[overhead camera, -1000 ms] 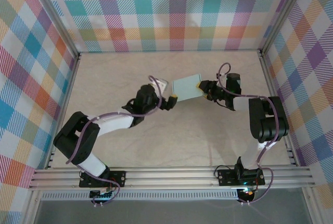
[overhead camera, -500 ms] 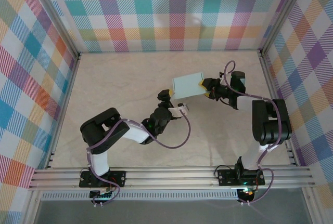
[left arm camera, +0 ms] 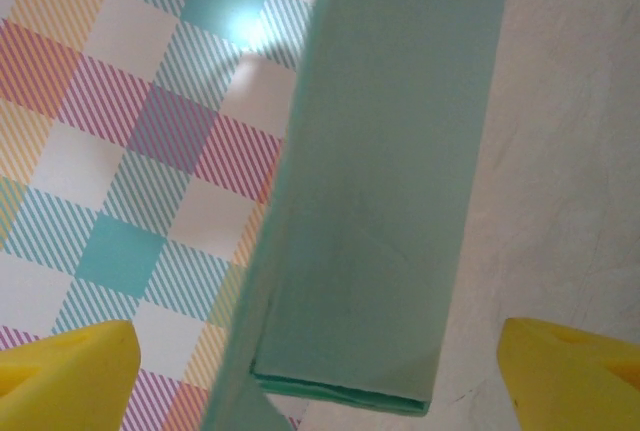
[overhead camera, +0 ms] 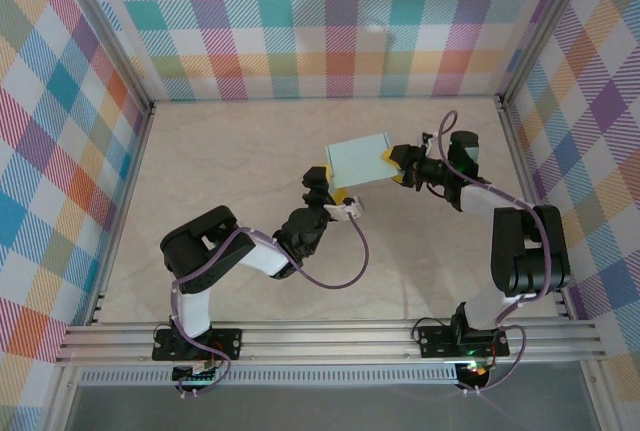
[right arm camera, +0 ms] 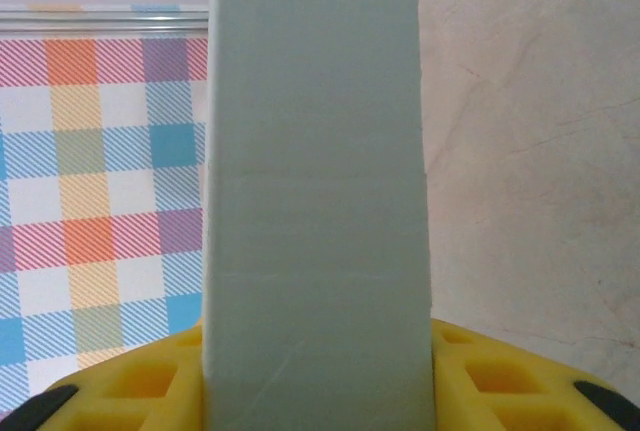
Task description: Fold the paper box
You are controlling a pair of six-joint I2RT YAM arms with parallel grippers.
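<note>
Paper box [overhead camera: 358, 162] is a plain, pale mint block with depth, not flat. In the top view it is slightly skewed, its right end a bit nearer the checked wall [overhead camera: 330, 21] than its left end. Beige marbled desk [overhead camera: 230, 151] lies under the box; cannot tell whether the box touches it.

Right tool [overhead camera: 397, 165] is clenched on the box's right short end. In the right wrist view the box [right arm camera: 315, 201] runs straight out from between the yellow pads [right arm camera: 500, 381], which press against both of its faces. The far end of the box is square and closed.

Left tool [overhead camera: 338, 201] sits just beside the box's left near corner, on the side toward the arm bases, and points up at the box. It is released, jaws spread wide. In the left wrist view the two yellow fingertips [left arm camera: 70, 371] stand far apart at the bottom corners. The box [left arm camera: 385, 181] is between them with a gap on either side, and no contact is visible. That view shows the near end of the box as stacked card edges, with a thin panel angling off its left edge.

A purple cable [overhead camera: 360, 251] loops off the left arm, on the arm-base side of the box and well apart from it.
</note>
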